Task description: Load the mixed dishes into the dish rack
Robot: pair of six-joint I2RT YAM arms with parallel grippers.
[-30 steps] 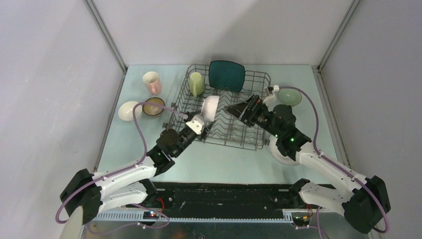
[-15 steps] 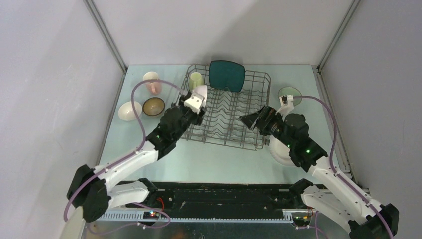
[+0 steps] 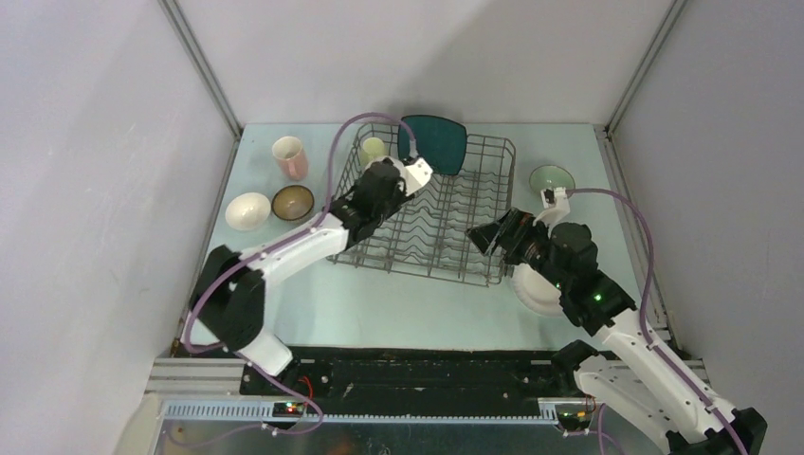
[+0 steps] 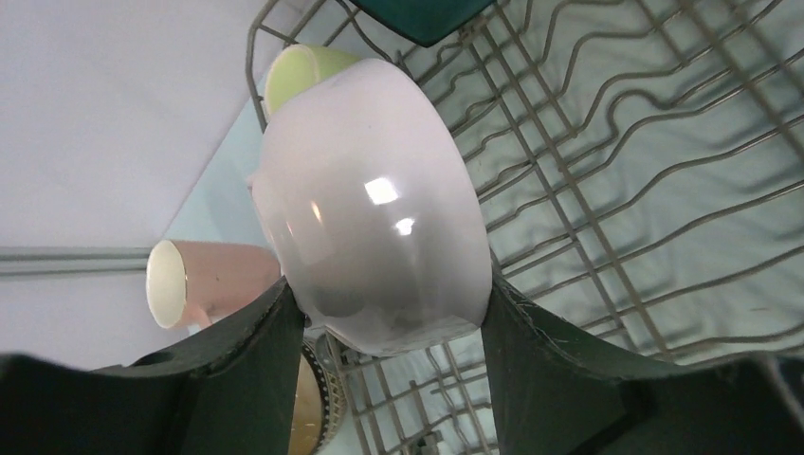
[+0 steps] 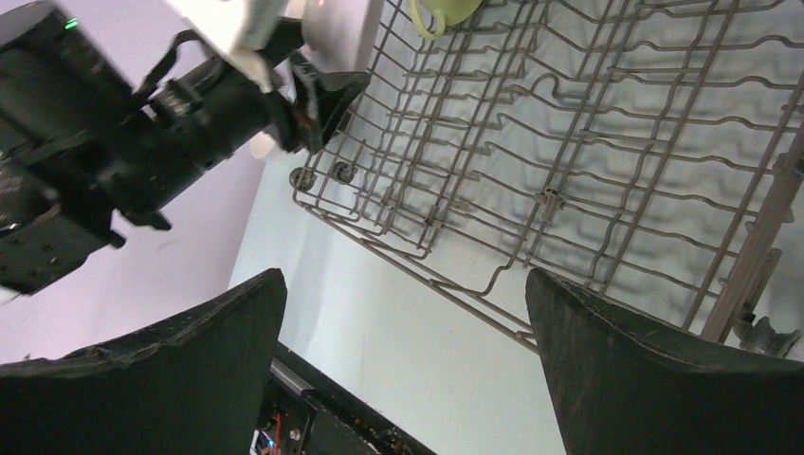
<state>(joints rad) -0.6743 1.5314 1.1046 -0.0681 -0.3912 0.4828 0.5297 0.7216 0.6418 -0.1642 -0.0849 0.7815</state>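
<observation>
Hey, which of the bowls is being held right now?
The white bowl in the left gripper, over the dish rack. The other white bowl, dark brown bowl and pale green bowl sit on the table.

White shells and black joints are seen on the left arm [image 3: 284, 248] and the right arm [image 3: 654, 353]. Behind the black two-finger left pincer [image 3: 410, 173] and the black right pincer [image 3: 480, 233], purple cables [image 3: 334, 163] are looped. A small green light [image 3: 596, 296] is lit behind the right pincer.
</observation>
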